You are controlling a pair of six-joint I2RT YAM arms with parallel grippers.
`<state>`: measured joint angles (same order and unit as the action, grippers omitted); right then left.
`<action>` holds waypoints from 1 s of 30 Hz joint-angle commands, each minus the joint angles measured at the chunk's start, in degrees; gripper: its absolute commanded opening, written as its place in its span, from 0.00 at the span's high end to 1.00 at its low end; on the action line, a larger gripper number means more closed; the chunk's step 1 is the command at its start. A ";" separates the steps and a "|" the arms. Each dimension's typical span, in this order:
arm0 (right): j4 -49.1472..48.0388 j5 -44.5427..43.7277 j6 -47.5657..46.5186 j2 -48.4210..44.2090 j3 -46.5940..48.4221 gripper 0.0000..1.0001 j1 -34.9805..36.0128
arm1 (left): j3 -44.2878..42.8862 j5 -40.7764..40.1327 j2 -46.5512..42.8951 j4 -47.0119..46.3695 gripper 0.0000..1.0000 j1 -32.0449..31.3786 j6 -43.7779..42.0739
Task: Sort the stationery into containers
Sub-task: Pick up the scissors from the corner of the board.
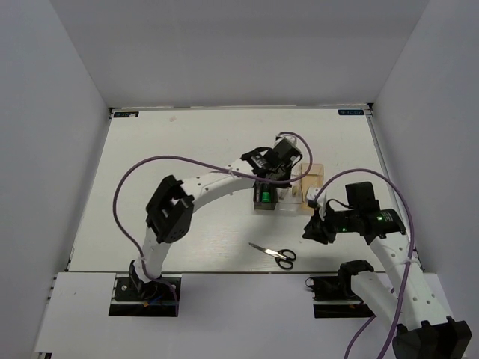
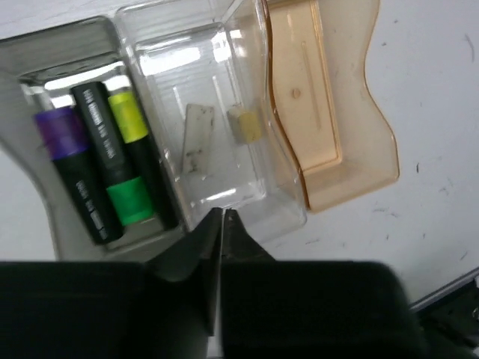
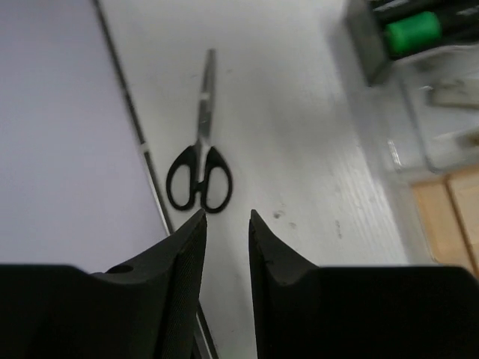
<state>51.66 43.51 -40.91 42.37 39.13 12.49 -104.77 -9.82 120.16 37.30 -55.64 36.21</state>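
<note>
My left gripper (image 2: 222, 213) is shut and empty, held above the near end of the clear bin (image 2: 172, 82); in the top view it (image 1: 282, 173) hangs over the row of bins. The clear bin holds two beige erasers (image 2: 198, 138) (image 2: 245, 123). The dark grey bin (image 2: 67, 37) holds the purple (image 2: 56, 134), green (image 2: 127, 202) and yellow (image 2: 127, 120) highlighters. The tan-orange bin (image 2: 299, 90) has nothing in it. The black-handled scissors (image 3: 198, 161) lie flat on the table, also in the top view (image 1: 275, 254). My right gripper (image 3: 227, 217) is open and empty, above the table just short of their handles.
The three bins stand side by side right of the table's middle: dark grey (image 1: 266, 203), clear (image 1: 288, 202), tan-orange (image 1: 313, 173). The scissors lie near the table's front edge (image 3: 150, 161). White walls enclose the table on three sides.
</note>
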 commanded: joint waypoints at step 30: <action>-23.80 -50.00 29.30 5.01 -3.63 0.90 10.27 | 51.87 5.60 -39.93 -12.32 0.61 -20.21 -29.42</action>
<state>30.00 4.03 -21.06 49.39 33.85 23.20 -50.87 -8.60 77.54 28.47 -74.52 18.06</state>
